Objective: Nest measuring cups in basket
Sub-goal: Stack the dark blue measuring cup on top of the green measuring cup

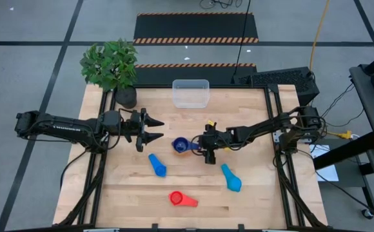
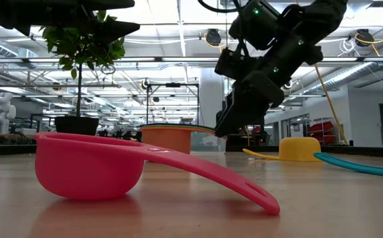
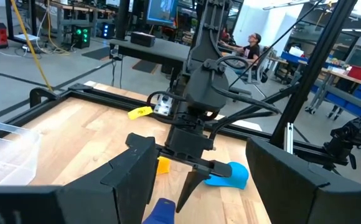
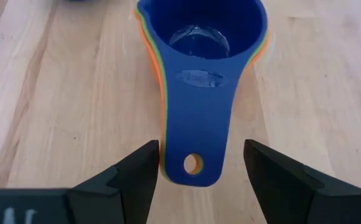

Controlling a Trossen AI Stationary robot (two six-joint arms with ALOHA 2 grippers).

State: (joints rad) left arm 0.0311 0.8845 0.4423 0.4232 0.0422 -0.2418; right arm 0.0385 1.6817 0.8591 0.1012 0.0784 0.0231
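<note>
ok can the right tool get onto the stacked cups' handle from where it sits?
Probably yes. The right tool is open, its fingers either side of the dark blue cup's handle atop the nested stack; nothing lies between them on the bare table.

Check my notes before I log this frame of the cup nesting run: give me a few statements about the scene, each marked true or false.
1. The basket holds no cups. True.
2. The dark blue cup sits on top of a nested stack. True; orange and green edges show beneath it.
3. The right end effector is clamped on the dark blue cup's handle. False; its fingers stand open on either side of the handle.
4. The red cup lies inside the basket. False; it lies on the table, near the front edge.
5. The left end effector holds a light blue cup. False; it is open and empty, over the table beside the stack.
</note>
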